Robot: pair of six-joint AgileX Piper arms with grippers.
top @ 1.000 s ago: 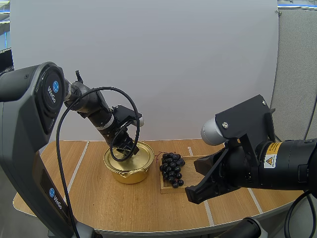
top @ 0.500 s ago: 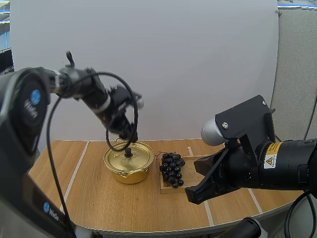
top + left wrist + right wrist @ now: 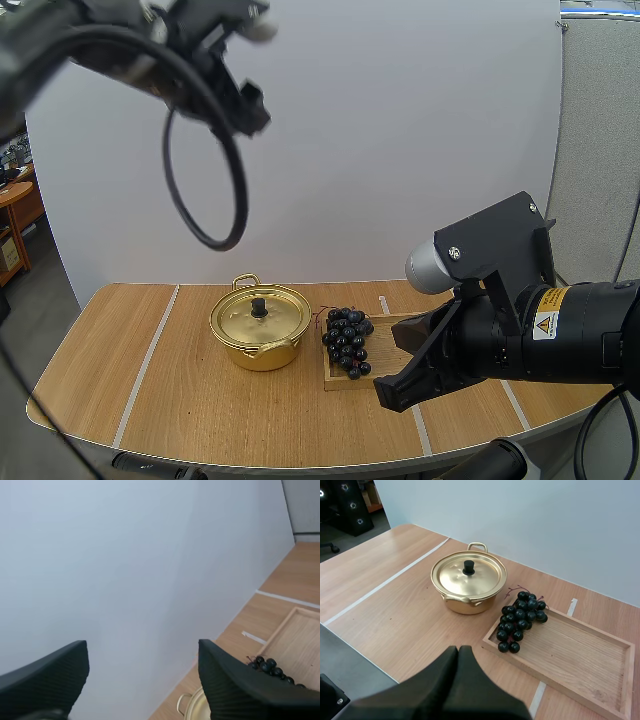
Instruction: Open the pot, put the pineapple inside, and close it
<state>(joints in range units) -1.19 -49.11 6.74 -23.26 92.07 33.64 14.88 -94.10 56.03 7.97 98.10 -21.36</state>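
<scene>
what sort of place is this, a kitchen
Probably a robot test bench, not a kitchen: grapes on a wooden tray and a lidded pot beside it sit staged on a line-marked table, a robot arm over it.

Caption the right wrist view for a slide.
Shut right gripper facing a lidded gold pot, with grapes lying at the pot-side end of a wooden tray.

The pot [image 3: 465, 605] is shiny gold, its lid [image 3: 485, 575] gold with a black knob [image 3: 468, 567]. The grapes [image 3: 520, 617] are purple-black. The tray [image 3: 580, 650] is pale grained wood, the counter [image 3: 395, 615] warmer tan with pale stripes. My left end effector [image 3: 142, 647] and right end effector [image 3: 458, 652] are black.
</scene>
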